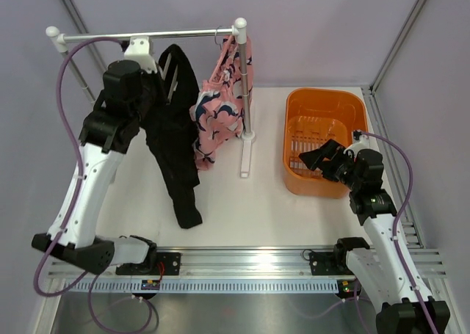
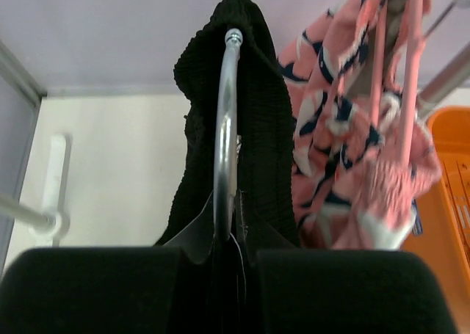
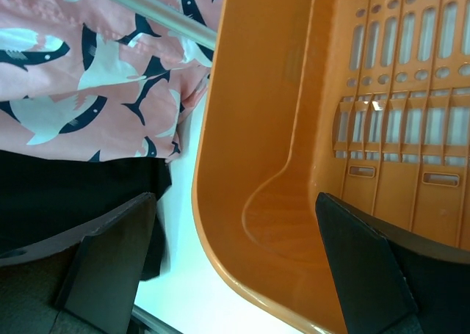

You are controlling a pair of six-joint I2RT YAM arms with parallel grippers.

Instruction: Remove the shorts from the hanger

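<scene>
Left pincer (image 2: 233,275) is clenched on the hanger (image 2: 222,143), with the black shorts (image 2: 264,143) draped over it just beyond. Right pincer (image 3: 235,202) hangs released; removal is not yet done.

Bright even light, soft shadows, left gripper (image 2: 233,275) blurred in foreground

I can read no words, labels, brand marks, numbers or signs in any of my three camera views; the pink strapped garment carries only a shark pattern.
</scene>
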